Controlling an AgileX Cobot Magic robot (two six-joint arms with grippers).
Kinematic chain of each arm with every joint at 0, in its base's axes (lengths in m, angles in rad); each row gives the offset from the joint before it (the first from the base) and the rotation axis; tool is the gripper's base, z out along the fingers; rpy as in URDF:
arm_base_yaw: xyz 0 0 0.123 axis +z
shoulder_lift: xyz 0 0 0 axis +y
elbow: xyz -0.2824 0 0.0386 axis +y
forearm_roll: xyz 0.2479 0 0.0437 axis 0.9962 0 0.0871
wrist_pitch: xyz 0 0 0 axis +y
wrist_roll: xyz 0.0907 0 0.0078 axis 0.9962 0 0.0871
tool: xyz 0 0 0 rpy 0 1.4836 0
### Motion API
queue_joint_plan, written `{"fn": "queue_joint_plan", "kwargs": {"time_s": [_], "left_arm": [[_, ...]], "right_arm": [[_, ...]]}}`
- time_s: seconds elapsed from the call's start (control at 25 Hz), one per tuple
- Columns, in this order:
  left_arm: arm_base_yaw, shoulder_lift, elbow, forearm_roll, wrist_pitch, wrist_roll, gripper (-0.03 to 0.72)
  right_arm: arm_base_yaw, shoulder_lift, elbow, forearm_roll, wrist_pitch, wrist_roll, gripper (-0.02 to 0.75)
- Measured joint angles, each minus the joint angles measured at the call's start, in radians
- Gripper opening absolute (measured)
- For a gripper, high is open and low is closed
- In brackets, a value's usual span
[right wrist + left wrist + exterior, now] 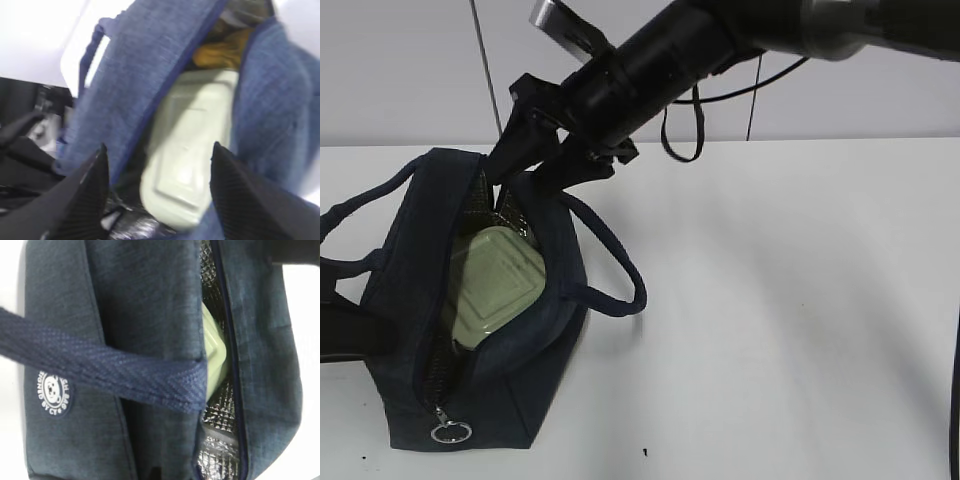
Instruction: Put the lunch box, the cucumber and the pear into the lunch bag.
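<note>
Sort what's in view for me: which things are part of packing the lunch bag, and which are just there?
Part of the job:
- lunch bag, unzipped
- lunch box, inside the bag
- pear, yellow, showing beyond the box inside the bag
- right claw, open above the box
- cucumber: not visible

Just there:
- white table
- round white logo patch on the bag's side

White table (800,300), pale panelled wall (400,70)

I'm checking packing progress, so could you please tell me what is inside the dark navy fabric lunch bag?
Inside the dark navy fabric lunch bag lies the pale sage-green rectangular lunch box, with something yellow-orange beyond it, possibly the pear. No cucumber shows; the bag's walls cover the rest.
</note>
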Motion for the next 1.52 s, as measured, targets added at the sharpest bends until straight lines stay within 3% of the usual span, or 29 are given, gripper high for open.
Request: {"fn": "queue_joint_plan", "kwargs": {"time_s": [0.08,0.24,0.72,0.92,1.08,1.16,1.28,1.32,1.52], "left_arm": [[0.000,0.000,0.000,0.000,0.000,0.000,-0.013],[0.000,0.000,0.000,0.000,0.000,0.000,-0.013],[0.000,0.000,0.000,0.000,0.000,0.000,-0.013],[0.000,0.000,0.000,0.000,-0.006,0.000,-0.013],[0.000,0.000,0.000,0.000,-0.012,0.000,-0.013],[0.000,0.000,0.000,0.000,-0.013,0.000,-0.013],[0.000,0.000,0.000,-0.001,-0.013,0.000,-0.013],[0.000,0.000,0.000,-0.006,-0.014,0.000,-0.013],[-0.006,0.000,0.000,-0.106,-0.020,0.060,-0.013]], "right_arm": [[0.000,0.000,-0.083,-0.152,0.031,0.076,0.494],[0.000,0.000,-0.154,-0.323,0.042,0.185,0.494],[0.069,0.036,-0.156,-0.478,0.053,0.332,0.494],[0.069,0.058,-0.155,-0.436,0.053,0.346,0.479],[0.072,0.084,-0.155,-0.417,0.053,0.348,0.403],[0.072,0.091,-0.155,-0.416,0.053,0.348,0.323],[0.072,0.091,-0.155,-0.416,0.053,0.348,0.094],[0.072,0.091,-0.155,-0.416,0.053,0.344,0.064],[0.072,0.089,-0.155,-0.454,0.053,0.336,0.041]]}}
